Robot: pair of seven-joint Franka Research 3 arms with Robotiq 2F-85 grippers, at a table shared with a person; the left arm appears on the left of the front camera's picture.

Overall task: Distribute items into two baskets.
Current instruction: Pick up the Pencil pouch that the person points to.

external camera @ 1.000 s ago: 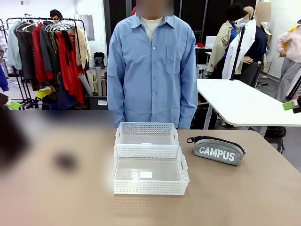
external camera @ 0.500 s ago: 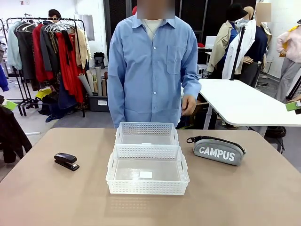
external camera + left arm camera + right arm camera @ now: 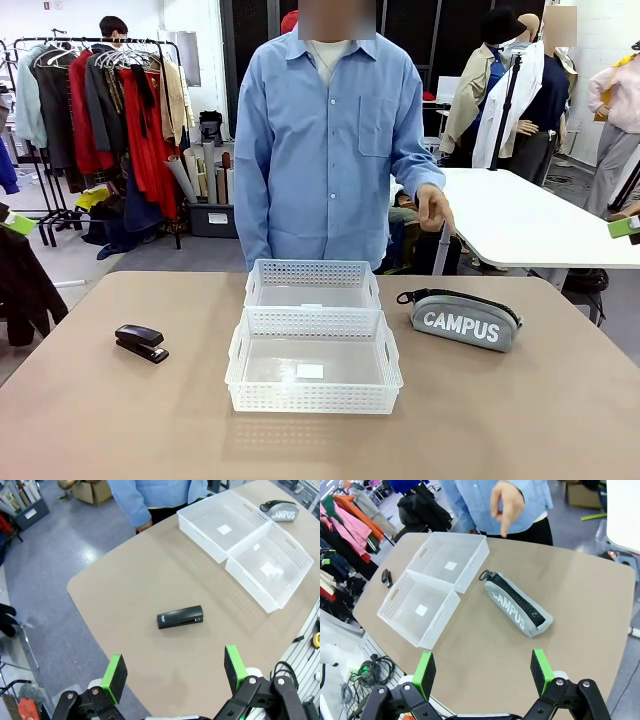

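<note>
1. Left gripper [image 3: 174, 667]: green-padded fingers [image 3: 114, 674] spread wide, grasping nothing. It hangs high above the table [image 3: 110, 420] near the left edge, touching nothing.

2. Right gripper [image 3: 482, 671]: fingers [image 3: 540, 670] likewise spread wide with nothing between them, high above the right side of the table.

3. Black stapler [image 3: 141, 342]: lies flat on the table toward the left edge, well apart from the baskets. In the left wrist view it sits beyond the open fingers, clear of both pads.

4. Grey "CAMPUS" pouch [image 3: 465, 320]: lies on its side toward the right edge, lettering facing the robot, black zipper along the top. It is just beside the baskets' right ends, not touching them.

5. Near basket [image 3: 312, 398]: white, perforated rim, in the middle of the table, a white label on its floor.

6. Far basket [image 3: 312, 272]: same make, directly behind the near one, long sides touching, close to the far edge.

7. Person's hand [image 3: 435, 210]: held above the far edge, right of the baskets, fingers loose, index finger pointing downward, touching nothing.
</note>
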